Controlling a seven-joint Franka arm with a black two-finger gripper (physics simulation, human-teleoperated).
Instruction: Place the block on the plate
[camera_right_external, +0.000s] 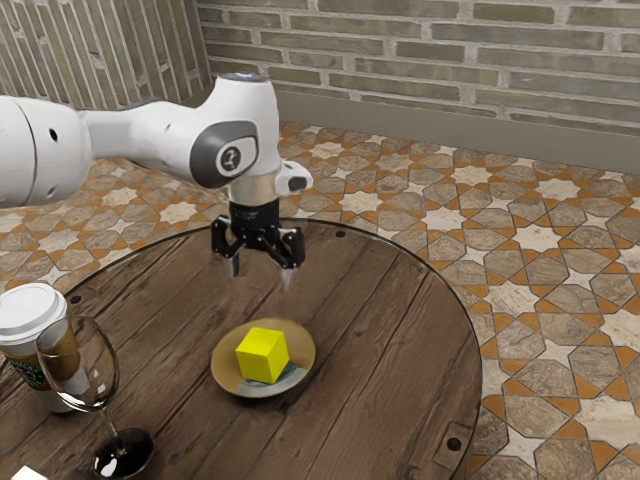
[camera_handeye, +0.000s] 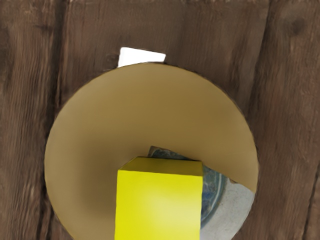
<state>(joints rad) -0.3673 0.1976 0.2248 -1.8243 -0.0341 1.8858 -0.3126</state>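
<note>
High over the table, my gripper (camera_right_external: 260, 268) hangs with its two fingers spread apart and nothing between them. Below it in the exterior view, a yellow block (camera_right_external: 263, 355) rests on the tan plate (camera_right_external: 226, 370), inside the rim and apart from the fingers. In the wrist view the block (camera_handeye: 159, 205) covers part of the plate (camera_handeye: 145, 110), whose surface has a blue-grey patterned patch. The block's lower end runs out of the wrist view.
A lidded coffee cup (camera_right_external: 33, 325) and a wine glass (camera_right_external: 85, 375) stand toward the exterior view's left on the round wooden table (camera_right_external: 390, 350). A small white shape (camera_handeye: 141, 56) lies at the plate's edge in the wrist view.
</note>
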